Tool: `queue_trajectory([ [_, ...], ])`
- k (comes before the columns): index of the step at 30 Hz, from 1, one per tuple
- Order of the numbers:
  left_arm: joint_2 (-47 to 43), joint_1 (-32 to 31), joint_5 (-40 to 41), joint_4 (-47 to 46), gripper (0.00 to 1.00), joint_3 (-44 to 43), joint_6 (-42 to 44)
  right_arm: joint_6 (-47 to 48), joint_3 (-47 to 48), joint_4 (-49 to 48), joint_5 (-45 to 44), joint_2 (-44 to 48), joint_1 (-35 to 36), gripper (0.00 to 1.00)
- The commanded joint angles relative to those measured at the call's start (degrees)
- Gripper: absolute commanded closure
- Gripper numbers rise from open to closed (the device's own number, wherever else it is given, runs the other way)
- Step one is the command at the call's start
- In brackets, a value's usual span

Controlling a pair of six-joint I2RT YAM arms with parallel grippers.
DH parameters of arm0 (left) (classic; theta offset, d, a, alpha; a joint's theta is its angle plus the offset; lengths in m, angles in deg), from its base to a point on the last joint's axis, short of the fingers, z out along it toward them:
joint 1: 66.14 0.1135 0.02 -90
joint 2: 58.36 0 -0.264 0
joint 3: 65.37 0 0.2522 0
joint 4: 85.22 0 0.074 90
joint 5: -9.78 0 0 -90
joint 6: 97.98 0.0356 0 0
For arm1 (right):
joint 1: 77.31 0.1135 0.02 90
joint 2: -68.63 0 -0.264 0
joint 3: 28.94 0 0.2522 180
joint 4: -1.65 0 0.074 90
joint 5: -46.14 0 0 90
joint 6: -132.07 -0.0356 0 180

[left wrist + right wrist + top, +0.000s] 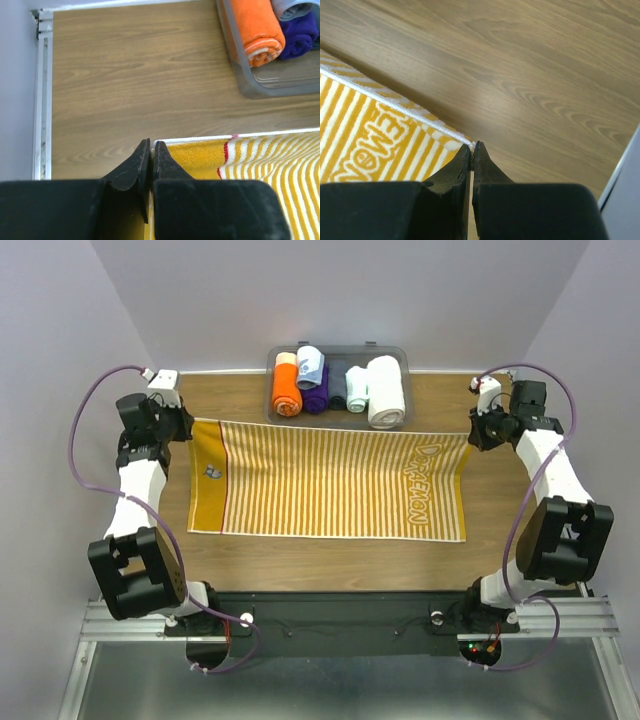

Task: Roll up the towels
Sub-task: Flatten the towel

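The left end effector (151, 152) is closed, its tips pinching the far left corner of the striped towel (330, 480). The right end effector (472, 150) is closed in the same way on the far right corner. Between them the towel is spread out with its far edge held up off the wooden surface (230, 400), long side across. It sits just in front of a clear bin (345, 350) of rolled cloths, with a pale blue towel (311, 364) riding on top near the bin's left end.

The striped towel looks like light, soft terry, limp and not slippery or fragile. It should sag wherever it is unsupported and drag a little on the wood, so a one-sided pull would likely skew it. The hemmed corners and the white-bound far edge seem the best places to hold it, both ends taken together so that a fold or roll starts straight.

White outlined lettering (432, 483) runs across the right end. "EMON" can be read, while the opening letters are less sure. A small pale emblem (212, 471) sits on the solid yellow band at the left, too small to make out.
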Motion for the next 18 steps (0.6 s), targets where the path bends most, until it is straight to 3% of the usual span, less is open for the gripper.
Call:
queue_trajectory([
  [1, 0.3, 0.6, -4.5, -9.7, 1.00, 2.6, 2.8, -0.3, 2.2, -5.6, 4.6, -1.1, -0.8, 0.99],
  [11, -0.9, 3.9, -6.1, -3.7, 1.00, 6.4, 12.6, 1.5, -4.3, -5.6, 5.0, 2.1, -0.9, 0.99],
  [15, -2.1, 7.4, -12.9, 2.8, 1.00, 7.3, 26.0, 2.5, -9.2, -5.5, 5.3, 5.6, -0.8, 0.99],
  [18, -1.0, 9.8, -20.1, 13.2, 1.00, 6.2, 36.0, 4.0, -12.7, -4.8, 4.9, 7.8, -0.8, 0.99],
])
